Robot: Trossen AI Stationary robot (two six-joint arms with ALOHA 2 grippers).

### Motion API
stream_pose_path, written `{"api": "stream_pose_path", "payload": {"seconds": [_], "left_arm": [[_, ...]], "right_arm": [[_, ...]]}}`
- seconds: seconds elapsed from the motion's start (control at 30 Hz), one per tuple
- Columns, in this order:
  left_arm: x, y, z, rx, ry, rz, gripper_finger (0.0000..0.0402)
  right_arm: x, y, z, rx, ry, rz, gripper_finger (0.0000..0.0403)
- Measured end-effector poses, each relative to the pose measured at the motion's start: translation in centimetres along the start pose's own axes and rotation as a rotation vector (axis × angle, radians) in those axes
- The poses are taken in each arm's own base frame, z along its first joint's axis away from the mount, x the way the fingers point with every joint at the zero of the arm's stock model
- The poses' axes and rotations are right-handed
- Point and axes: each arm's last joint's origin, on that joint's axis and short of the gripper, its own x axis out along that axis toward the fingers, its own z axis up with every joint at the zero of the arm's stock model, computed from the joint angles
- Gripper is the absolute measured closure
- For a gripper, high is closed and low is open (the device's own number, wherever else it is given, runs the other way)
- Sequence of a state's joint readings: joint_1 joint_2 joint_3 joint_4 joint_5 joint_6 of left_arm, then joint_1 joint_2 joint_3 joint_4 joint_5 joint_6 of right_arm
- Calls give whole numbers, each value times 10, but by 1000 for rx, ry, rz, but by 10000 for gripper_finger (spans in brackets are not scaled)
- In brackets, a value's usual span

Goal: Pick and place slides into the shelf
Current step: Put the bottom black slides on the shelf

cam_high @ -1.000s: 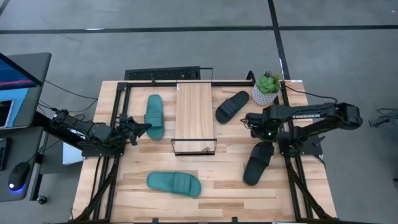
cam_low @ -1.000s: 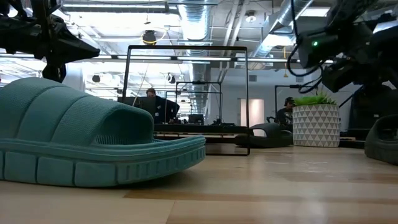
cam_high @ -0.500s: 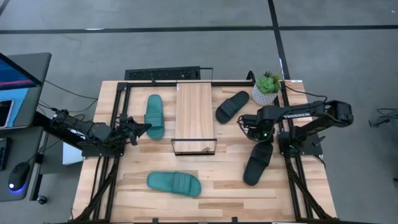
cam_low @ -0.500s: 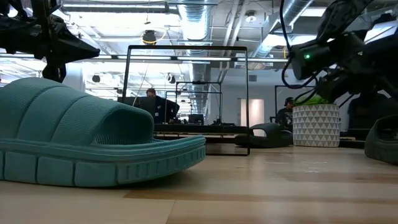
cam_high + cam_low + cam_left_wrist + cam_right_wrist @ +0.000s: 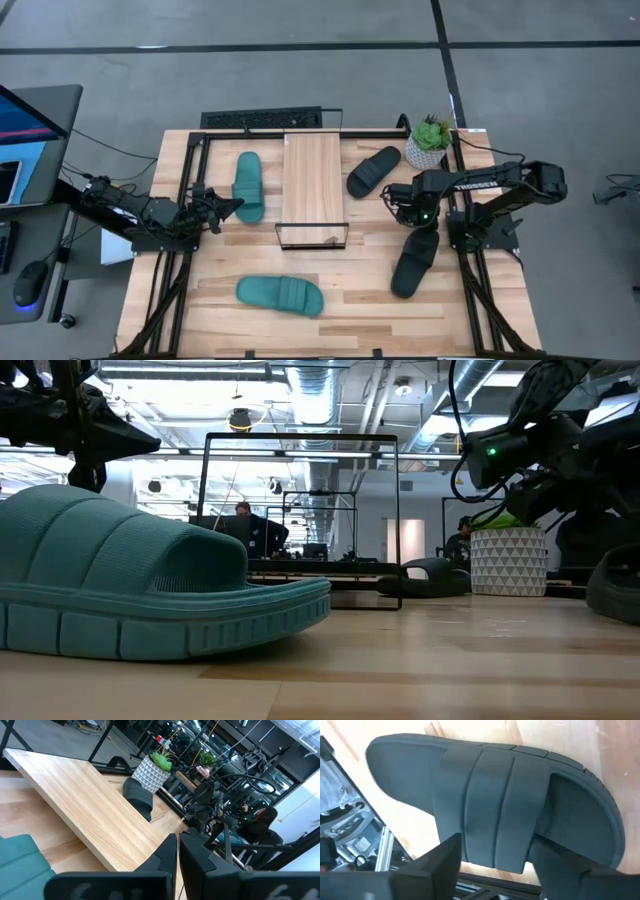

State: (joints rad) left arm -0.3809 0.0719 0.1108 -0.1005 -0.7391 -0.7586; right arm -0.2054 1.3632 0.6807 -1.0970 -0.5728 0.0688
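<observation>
High view: right gripper (image 5: 411,214) sits low over the upper end of the near black slide (image 5: 414,262), which lies by the table's right rail; the second black slide (image 5: 373,171) lies between the shelf (image 5: 312,180) and the potted plant (image 5: 428,141). One teal slide (image 5: 248,186) lies just left of the shelf, the other teal slide (image 5: 281,295) on the table's front part. Shelf top carries nothing. Left gripper (image 5: 226,207) waits just beside the upper teal slide.

Low view: front teal slide (image 5: 130,585) fills the foreground; the shelf's wire frame (image 5: 300,510) stands behind it, and the right arm hangs at the right above the near black slide's edge (image 5: 615,585).

Left wrist view: left fingers (image 5: 170,852) are pressed together on nothing, aimed across the shelf plank (image 5: 85,817).

Right wrist view: right fingers (image 5: 442,857) straddle the black slide's ribbed strap (image 5: 502,810), one on each side; jaws are parted, and I cannot tell whether they touch the rubber.

Step in hand: grasping the first slide; none is placed yet.

Next move, as I judge: squeeze onto the strap until the soft rubber holds, lift clear of the rail, then carry leftward to the shelf.
</observation>
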Motion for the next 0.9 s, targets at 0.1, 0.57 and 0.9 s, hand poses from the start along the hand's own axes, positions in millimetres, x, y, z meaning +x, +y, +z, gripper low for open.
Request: {"api": "stream_pose_path", "payload": {"seconds": [0.1, 0.57, 0.9], "left_arm": [[0, 0, 0, 1, 0, 1, 395], [0, 2, -2, 18, 13, 14, 395], [0, 3, -3, 31, 22, 24, 395]], "right_arm": [[0, 0, 0, -1, -2, 7, 238], [0, 1, 1, 3, -4, 35, 375], [0, 2, 2, -8, -18, 52, 397]]}}
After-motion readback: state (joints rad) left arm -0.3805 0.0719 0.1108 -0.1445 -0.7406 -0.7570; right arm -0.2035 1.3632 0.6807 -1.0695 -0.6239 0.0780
